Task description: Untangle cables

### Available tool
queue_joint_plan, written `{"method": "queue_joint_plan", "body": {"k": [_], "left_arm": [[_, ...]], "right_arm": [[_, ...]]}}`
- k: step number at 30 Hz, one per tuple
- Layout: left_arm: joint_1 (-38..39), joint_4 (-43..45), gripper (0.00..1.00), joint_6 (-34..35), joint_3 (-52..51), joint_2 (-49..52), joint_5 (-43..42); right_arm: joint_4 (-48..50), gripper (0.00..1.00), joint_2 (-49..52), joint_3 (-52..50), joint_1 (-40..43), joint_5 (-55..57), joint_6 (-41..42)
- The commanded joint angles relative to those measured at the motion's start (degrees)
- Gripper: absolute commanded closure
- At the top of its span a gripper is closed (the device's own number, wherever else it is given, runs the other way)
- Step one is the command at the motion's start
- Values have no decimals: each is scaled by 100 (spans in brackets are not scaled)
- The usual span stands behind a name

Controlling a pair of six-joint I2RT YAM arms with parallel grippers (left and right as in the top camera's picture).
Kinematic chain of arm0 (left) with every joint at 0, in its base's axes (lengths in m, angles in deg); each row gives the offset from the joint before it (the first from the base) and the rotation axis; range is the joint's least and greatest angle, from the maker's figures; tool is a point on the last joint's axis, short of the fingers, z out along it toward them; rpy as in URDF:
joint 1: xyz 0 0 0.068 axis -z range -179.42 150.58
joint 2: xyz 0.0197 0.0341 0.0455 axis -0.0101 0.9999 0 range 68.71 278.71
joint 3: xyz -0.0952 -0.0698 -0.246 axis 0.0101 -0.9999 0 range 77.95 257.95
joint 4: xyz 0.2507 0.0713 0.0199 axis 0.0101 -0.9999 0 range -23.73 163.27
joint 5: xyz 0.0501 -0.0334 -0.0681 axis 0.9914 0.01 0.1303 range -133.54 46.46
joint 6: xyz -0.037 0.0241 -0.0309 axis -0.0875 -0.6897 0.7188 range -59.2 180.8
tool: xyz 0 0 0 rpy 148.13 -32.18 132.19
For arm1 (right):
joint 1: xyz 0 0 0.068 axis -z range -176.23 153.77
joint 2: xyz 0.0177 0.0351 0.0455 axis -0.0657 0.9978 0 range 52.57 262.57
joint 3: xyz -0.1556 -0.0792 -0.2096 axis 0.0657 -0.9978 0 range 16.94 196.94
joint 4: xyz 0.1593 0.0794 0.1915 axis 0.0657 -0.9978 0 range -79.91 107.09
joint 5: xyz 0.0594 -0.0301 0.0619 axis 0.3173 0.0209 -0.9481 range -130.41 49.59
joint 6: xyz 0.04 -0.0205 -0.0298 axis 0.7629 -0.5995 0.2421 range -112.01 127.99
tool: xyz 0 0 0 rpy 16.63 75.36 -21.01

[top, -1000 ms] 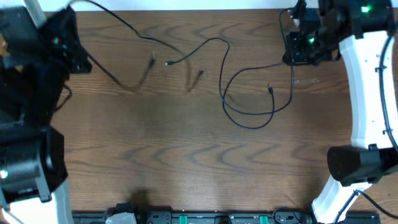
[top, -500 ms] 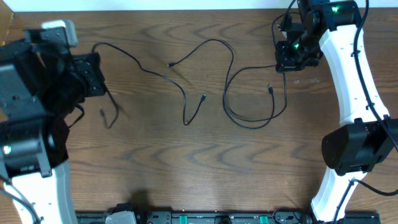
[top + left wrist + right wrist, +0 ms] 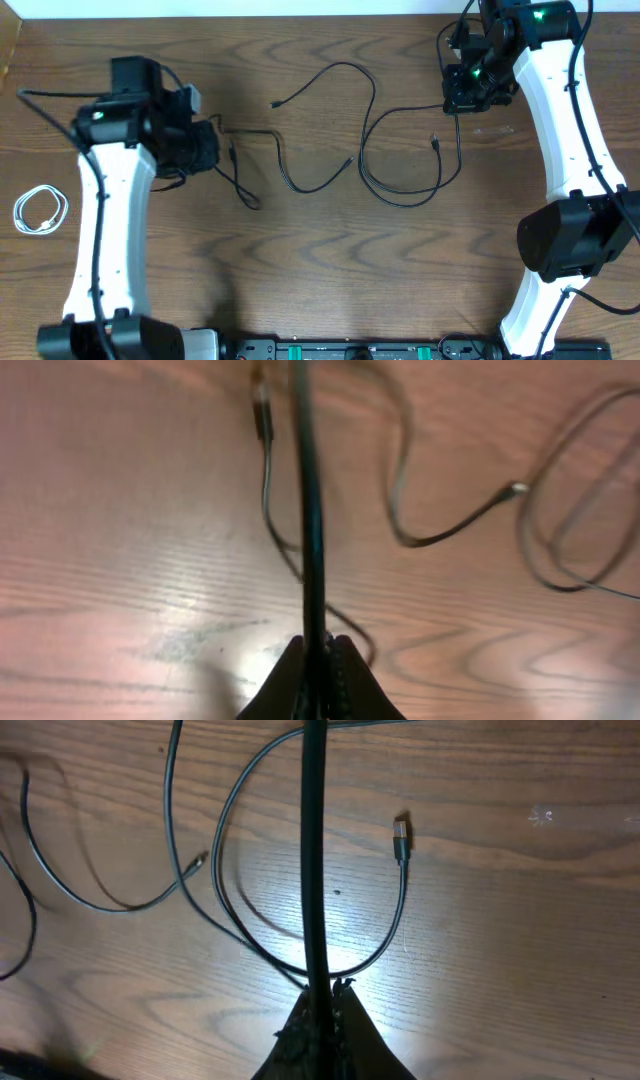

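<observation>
currently the left gripper (image 3: pixel 318 660) has its fingers pressed together on the first black cable (image 3: pixel 283 170), pinching it well above the wooden table (image 3: pixel 320 280). from the pinch this cable runs toward the table centre, bends into a shallow u, and ends in a small plug (image 3: pixel 347 160). a short strand of it also trails from the grip toward the near edge. the right gripper (image 3: pixel 318 1005) is likewise clamped shut on the second black cable (image 3: pixel 372 100), at the far right of the table. that cable drops from the grip into a wide loop on the wood, rises in an arch toward the far edge, and ends in a plug tip (image 3: pixel 272 103) near the table middle. its other connector (image 3: pixel 401 828) lies inside the loop. the two black cables lie just beside each other at the centre (contact between them cannot be confirmed). the white cable (image 3: pixel 40 210) rests coiled at the left edge, well apart from both black cables.
</observation>
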Motion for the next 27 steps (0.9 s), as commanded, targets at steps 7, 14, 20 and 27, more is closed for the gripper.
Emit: {"method": "queue_joint_plan", "body": {"k": [7, 14, 20, 27], "left_arm": [[133, 79, 92, 1340, -566, 245, 2168], [13, 101, 70, 1502, -1156, 247, 2411], [11, 2, 30, 1495, -1460, 247, 2413], [13, 435, 29, 1078, -1320, 162, 1484]], "right_arm": [[-4, 95, -70, -17, 13, 26, 74], [0, 94, -70, -17, 13, 48, 74], [15, 93, -70, -17, 13, 48, 74], [20, 92, -70, -17, 17, 48, 72]]}}
